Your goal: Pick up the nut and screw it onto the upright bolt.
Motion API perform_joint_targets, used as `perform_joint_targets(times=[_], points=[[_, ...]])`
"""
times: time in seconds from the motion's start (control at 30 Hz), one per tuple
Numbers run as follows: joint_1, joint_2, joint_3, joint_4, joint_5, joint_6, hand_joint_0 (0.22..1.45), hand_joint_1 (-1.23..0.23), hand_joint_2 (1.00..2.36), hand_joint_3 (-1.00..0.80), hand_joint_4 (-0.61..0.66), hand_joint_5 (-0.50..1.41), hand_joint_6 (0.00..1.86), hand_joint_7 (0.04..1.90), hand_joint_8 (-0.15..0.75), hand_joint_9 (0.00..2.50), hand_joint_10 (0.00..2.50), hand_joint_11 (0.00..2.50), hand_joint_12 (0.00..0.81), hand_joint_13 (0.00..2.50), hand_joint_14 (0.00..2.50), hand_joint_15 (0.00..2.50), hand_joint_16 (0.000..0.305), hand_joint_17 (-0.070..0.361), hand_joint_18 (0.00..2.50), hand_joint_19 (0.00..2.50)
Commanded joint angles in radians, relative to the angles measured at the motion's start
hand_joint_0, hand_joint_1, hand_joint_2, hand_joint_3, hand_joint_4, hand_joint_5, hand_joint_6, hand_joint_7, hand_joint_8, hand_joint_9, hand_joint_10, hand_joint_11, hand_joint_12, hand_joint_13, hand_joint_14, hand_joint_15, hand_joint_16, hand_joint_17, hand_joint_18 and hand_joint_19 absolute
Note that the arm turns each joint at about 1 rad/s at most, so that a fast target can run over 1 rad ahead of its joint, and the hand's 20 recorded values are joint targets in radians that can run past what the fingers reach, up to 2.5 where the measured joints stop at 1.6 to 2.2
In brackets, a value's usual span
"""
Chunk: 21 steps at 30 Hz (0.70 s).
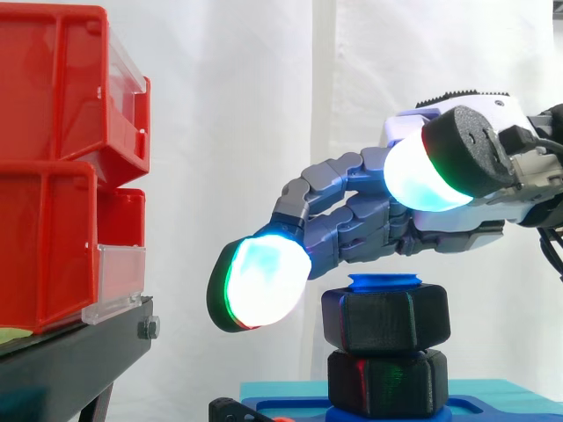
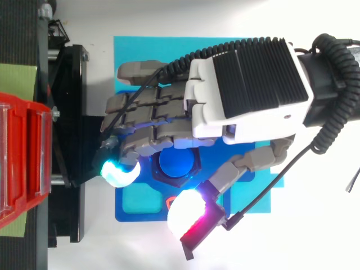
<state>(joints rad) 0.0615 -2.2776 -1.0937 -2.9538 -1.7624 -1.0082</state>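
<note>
2 black nuts [image 1: 385, 321] already sit threaded on the blue bolt [image 1: 384, 283] (tightness unclear), while the hand [image 1: 369, 220] hovers just above, fingers loosely open, holding nothing.

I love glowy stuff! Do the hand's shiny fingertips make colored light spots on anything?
Side view: yes, the lower black hexagonal piece catches red and green gleams below the hand's glowing pads. Top view: the pad nearest the bottom edge glares almost pure white with red beside it; the cyan pad shines softer.
</note>
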Motion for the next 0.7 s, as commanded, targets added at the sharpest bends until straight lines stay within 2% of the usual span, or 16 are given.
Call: perform_joint_targets(times=[0.0,0.43,0.67], points=[[0.000,0.000,0.000,-0.002,-0.005,0.002,0.46,-0.29,1.00,-0.50,0.13,-0.19,0.50,0.72,0.214,0.31,0.00,0.00,0.321,0.15,0.00,0.00,0.037,0.083,0.00,0.00],[0.000,0.000,0.000,0.001,-0.023,0.000,0.46,-0.28,1.00,-0.50,0.14,-0.18,0.50,0.74,0.222,0.31,0.00,0.00,0.319,0.15,0.00,0.00,0.037,0.082,0.00,0.00],[-0.003,0.000,-0.002,0.010,-0.023,-0.003,0.46,-0.27,1.00,-0.50,0.16,-0.18,0.50,0.76,0.221,0.28,0.00,0.00,0.305,0.03,0.00,0.00,0.036,0.081,0.00,0.00]])
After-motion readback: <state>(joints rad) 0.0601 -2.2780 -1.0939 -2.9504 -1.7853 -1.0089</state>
